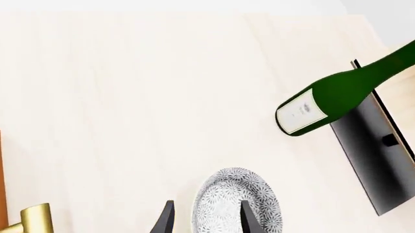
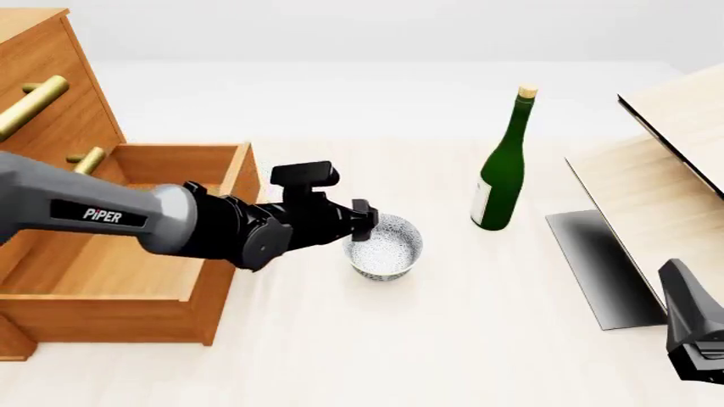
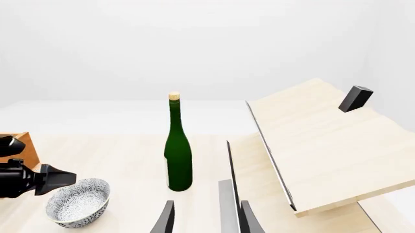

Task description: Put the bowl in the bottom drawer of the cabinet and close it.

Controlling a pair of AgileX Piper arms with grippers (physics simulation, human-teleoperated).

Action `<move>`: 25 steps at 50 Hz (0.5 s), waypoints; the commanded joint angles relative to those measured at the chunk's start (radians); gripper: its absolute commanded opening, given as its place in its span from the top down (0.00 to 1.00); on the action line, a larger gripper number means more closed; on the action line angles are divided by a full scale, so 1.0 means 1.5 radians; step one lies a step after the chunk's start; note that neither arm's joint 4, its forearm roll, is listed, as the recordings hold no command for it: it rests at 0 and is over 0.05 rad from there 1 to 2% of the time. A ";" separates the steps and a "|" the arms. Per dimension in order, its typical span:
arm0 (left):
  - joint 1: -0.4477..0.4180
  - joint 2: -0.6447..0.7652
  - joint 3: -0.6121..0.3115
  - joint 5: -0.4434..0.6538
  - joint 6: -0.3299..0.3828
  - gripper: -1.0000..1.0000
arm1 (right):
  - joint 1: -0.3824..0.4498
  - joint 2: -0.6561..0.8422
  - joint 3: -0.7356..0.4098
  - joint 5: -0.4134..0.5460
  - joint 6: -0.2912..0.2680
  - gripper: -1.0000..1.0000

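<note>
The speckled white bowl (image 2: pixel 387 248) stands upright on the table, just right of the cabinet (image 2: pixel 46 68). The bottom drawer (image 2: pixel 226 254) is pulled out and nothing lies in it. My left gripper (image 2: pixel 364 222) is open at the bowl's left rim. In the left wrist view, the left gripper (image 1: pixel 206 221) has one finger over the bowl (image 1: pixel 227 204) and the other outside the rim. My right gripper (image 3: pixel 206 221) is open and holds nothing. It sits low at the right (image 2: pixel 679 280), far from the bowl (image 3: pixel 77 200).
A green wine bottle (image 2: pixel 504 165) stands upright right of the bowl. Pale wood slanted panels (image 2: pixel 667 161) on a dark base plate (image 2: pixel 599 263) fill the right side. A brass handle (image 1: pixel 36 221) of the drawer shows beside the left gripper.
</note>
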 commanded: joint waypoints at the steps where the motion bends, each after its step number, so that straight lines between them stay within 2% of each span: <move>1: 0.000 0.026 -0.009 0.000 -0.022 0.00 | 0.000 0.000 0.000 0.000 0.000 0.00; 25: -0.006 0.064 -0.011 -0.006 -0.041 0.00 | 0.000 0.000 0.000 0.000 0.000 0.00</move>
